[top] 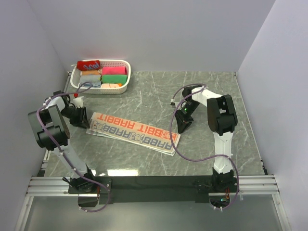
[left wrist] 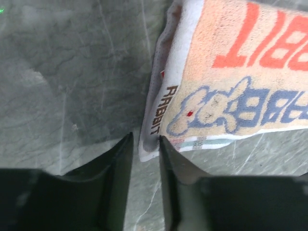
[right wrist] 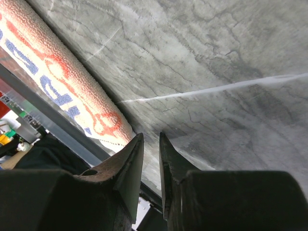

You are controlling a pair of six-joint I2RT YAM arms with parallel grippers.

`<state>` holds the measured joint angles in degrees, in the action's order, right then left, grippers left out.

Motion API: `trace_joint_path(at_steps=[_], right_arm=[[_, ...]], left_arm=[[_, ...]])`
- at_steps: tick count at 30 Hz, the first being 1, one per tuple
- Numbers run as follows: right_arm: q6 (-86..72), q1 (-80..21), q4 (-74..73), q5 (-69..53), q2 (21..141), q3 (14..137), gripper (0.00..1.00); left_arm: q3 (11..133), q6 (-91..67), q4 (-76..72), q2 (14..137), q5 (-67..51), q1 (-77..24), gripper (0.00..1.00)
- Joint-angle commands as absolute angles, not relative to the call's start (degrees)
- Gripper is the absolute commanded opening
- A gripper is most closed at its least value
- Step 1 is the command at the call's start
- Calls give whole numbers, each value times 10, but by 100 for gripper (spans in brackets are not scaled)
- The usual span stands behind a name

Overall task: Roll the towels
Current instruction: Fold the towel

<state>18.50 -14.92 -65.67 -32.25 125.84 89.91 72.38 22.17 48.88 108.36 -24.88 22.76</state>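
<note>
Grey-green marbled table (top: 194, 75) with plain pale walls on three sides and an aluminium rail (top: 154, 185) along the near edge. A white slotted basket (top: 124, 88) sits at the far left, well apart from the work area and behind the left arm. It holds short rolls packed side by side: a red roll (top: 88, 65) with white print at its far-left corner, an orange roll (top: 90, 73), a pink roll (top: 114, 70) and a green roll (top: 114, 78) (one more pale roll at the near side, print too small to tell). The cream towel (top: 134, 132) lies flat mid-table as a long strip, running diagonally from far left to near right between the two arms. It has orange-red RABBIT letters, blue letters and a blue rabbit figure. In the left wrist view its end shows stacked layers and a white border with small dark lettering. The left gripper (top: 84, 123) is down at the strip's left end, with its jaws parted by a narrow gap. The towel's corner sits right at the fingertips (left wrist: 126, 144), with bare table showing between them, so it is not clamped. The right gripper (top: 180, 130) is at the strip's right end, just beside it. Its jaws are slightly apart with nothing between them, and the towel end lies beside the left-hand finger (right wrist: 134, 149) in its wrist view.
</note>
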Motion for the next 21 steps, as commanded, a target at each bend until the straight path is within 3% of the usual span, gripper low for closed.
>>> trace_joint_path(at_steps=[1,4,10,21], right_arm=[[198,-155,-638,-302,1268,888,27],[197,-155,-637,-303,1270,888,27],[200,-154,-642,-298,1277,903,27],[203,-154,-646,-291,1280,910,27]], left_arm=[[731,216,483,1080,-275,224,32],[731,221,490,1076,-279,224,17],[738,234,526,1069,-288,228,2],[776,275,606,1054,-272,250,1]])
